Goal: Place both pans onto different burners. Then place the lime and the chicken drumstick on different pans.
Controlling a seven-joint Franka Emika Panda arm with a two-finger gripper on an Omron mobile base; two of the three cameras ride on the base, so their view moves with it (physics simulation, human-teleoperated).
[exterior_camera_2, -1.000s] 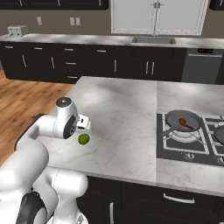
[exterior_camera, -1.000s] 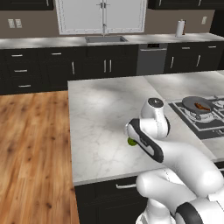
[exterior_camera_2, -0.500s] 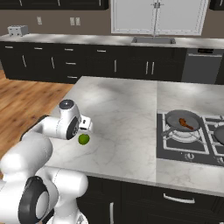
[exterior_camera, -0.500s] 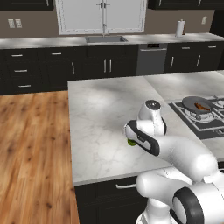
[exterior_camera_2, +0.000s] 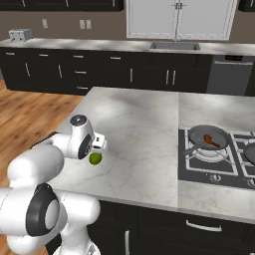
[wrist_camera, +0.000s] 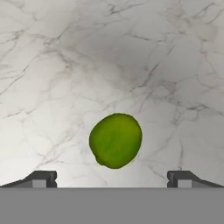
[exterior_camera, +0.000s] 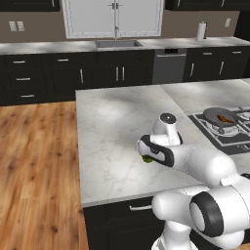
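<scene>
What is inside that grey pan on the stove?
The grey pan holds the orange-brown chicken drumstick, lying on its floor. The burner beneath is partly covered by the pan, so only some of it can be seen.

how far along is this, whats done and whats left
Done: the grey pan sits on a burner with the chicken drumstick in it; a second pan shows at the cooktop's right edge. In hand: the open end effector is poised over the lime on the counter, not gripping. Left: grasp the lime and place it in the second pan.

2 base cameras are looking forward and down over the marble island [exterior_camera: 117, 122] from behind; the hand camera is hovering close above it
</scene>
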